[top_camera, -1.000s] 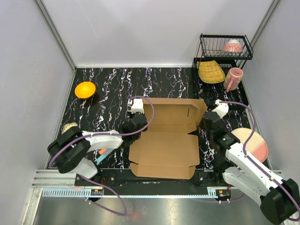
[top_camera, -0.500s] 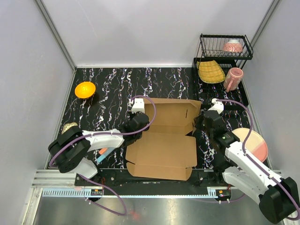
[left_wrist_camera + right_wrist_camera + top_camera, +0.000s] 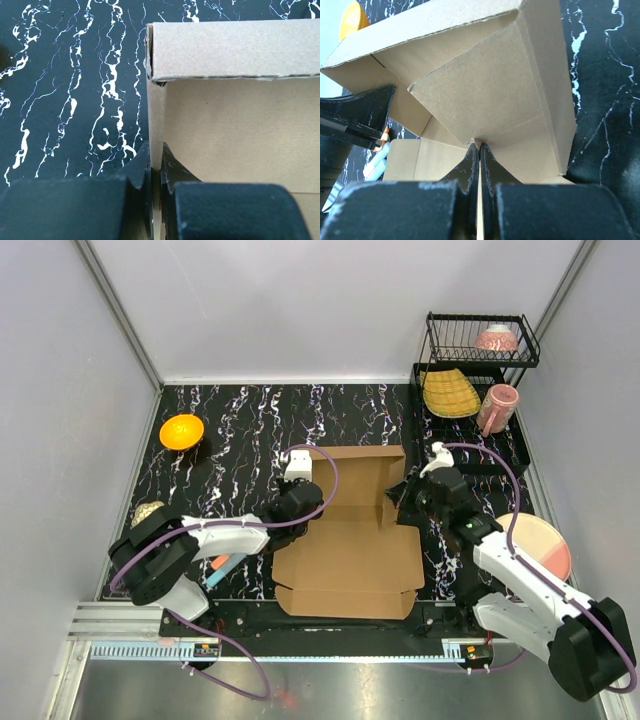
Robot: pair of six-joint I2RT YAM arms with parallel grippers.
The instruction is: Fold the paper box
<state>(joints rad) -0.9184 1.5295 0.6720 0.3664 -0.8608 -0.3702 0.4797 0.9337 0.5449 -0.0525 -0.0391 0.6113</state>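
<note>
The paper box (image 3: pixel 350 560) lies brown and half formed in the middle of the table, its base flat and its back panel standing up. My left gripper (image 3: pixel 303 502) is shut on the box's left side wall; in the left wrist view that thin wall (image 3: pixel 155 120) runs straight between the gripper (image 3: pixel 155 167) and its black fingers. My right gripper (image 3: pixel 408 502) is shut on the right side flap. The right wrist view shows that flap (image 3: pixel 485 95) folded inward above the gripper (image 3: pixel 479 150), under the raised back panel.
An orange bowl (image 3: pixel 181 431) sits at the back left. A black dish rack (image 3: pixel 478 370) with a pink mug (image 3: pixel 497 408) stands at the back right. A pink plate (image 3: pixel 540 545) lies under the right arm. A marker (image 3: pixel 222 568) lies by the left arm.
My right gripper has swung left and inward, carrying the right flap with it. The back panel now stands more upright and looks narrower. The left gripper has stayed in place.
</note>
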